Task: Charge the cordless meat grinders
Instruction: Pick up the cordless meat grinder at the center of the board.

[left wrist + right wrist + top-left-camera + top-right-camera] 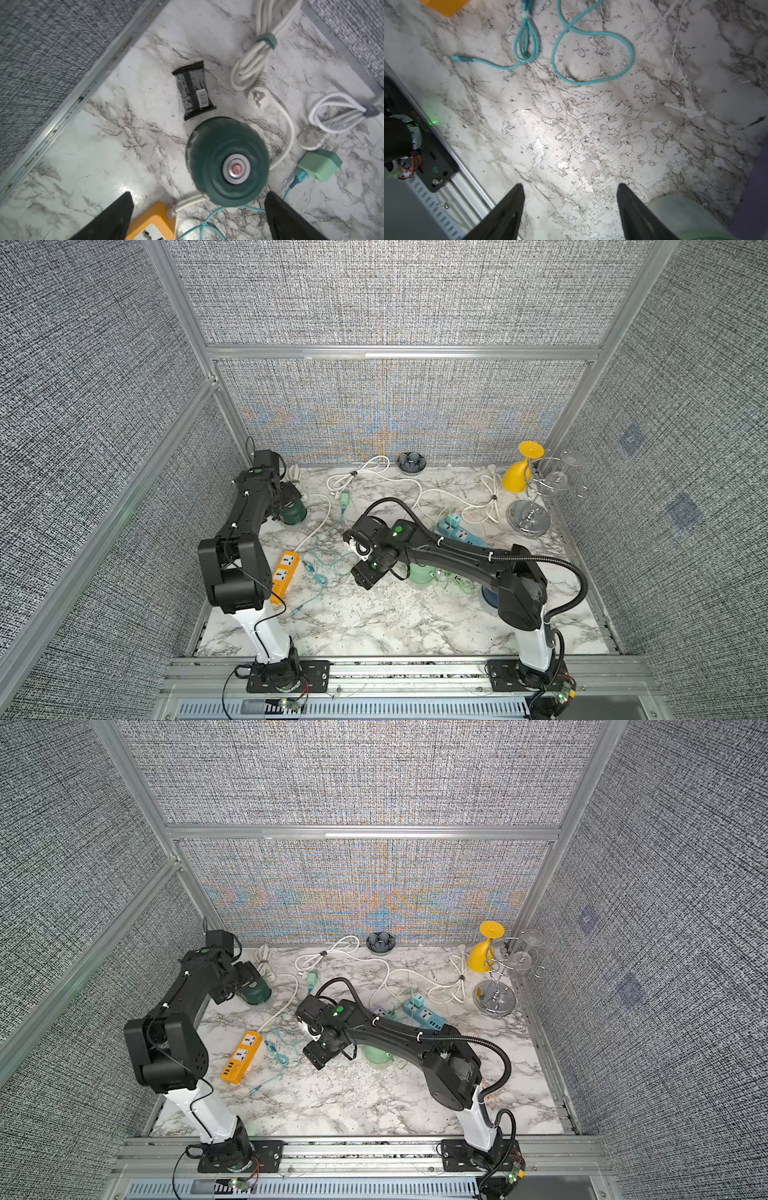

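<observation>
Approach stage of charging, as I judge it: none of the cordless meat grinders visibly has a lead plugged in, and both my end effectors are empty. My left end effector (198,194) hangs above the dark green grinder (227,162), its fingers spread wide apart; the dome with its silver button sits between and just ahead of the fingertips, untouched, near the far left corner of the table (374,626). My right end effector (570,185) is also parted and holds nothing, over bare marble, with the mint green grinder (685,214) just beside one finger. The navy blue grinder (490,598) lies largely hidden under my right arm. The next move probably calls for taking the free plug (462,58) of the teal cable (591,62), which lies well ahead of my right fingertips, and steadying a grinder for insertion. The orange power strip (284,572) lies between the two arms. I cannot see any charging port.
</observation>
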You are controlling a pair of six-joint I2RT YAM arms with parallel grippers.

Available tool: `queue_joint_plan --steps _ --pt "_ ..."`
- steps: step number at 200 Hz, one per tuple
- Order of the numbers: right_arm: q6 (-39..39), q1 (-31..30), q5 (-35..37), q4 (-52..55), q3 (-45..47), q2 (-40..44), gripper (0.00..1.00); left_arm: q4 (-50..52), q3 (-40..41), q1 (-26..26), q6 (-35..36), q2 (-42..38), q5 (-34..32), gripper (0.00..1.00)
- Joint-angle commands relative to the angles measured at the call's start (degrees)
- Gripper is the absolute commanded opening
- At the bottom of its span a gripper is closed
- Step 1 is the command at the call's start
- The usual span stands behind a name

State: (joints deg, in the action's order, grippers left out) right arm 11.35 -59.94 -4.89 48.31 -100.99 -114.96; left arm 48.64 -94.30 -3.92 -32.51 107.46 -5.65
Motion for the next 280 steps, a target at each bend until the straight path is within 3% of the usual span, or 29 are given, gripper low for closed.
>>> queue_joint_plan --steps 1,48,90,171,247,280 --pt "-0.37 -0.09 -0.74 0.97 -0.23 1.15 0.73 5.05 -4.12 0.89 4.39 3.97 1.03 0.99" --pt "-0.98 0.38 0.03 0.95 3.99 6.09 0.73 10.77 -10.39 2.02 8.25 13.02 -2.47 0.99" --pt "-0.59 0.86 0.53 0.66 7.52 9.84 0.74 12.0 -14.18 3.13 9.76 17.95 -1.82 0.99" --pt "-0.19 1.58 1.05 0.63 8.84 11.14 0.74 12.23 -15.3 3.76 9.61 19.89 -1.56 0.95" --pt "0.6 1.58 2.12 -0.72 11.2 15.38 0.73 13.23 -11.28 6.85 8.7 9.84 -2.11 0.91" --pt "1.11 1.61 2.79 -1.73 14.07 18.91 0.73 14.28 -5.19 11.27 7.6 2.27 -1.29 0.9"
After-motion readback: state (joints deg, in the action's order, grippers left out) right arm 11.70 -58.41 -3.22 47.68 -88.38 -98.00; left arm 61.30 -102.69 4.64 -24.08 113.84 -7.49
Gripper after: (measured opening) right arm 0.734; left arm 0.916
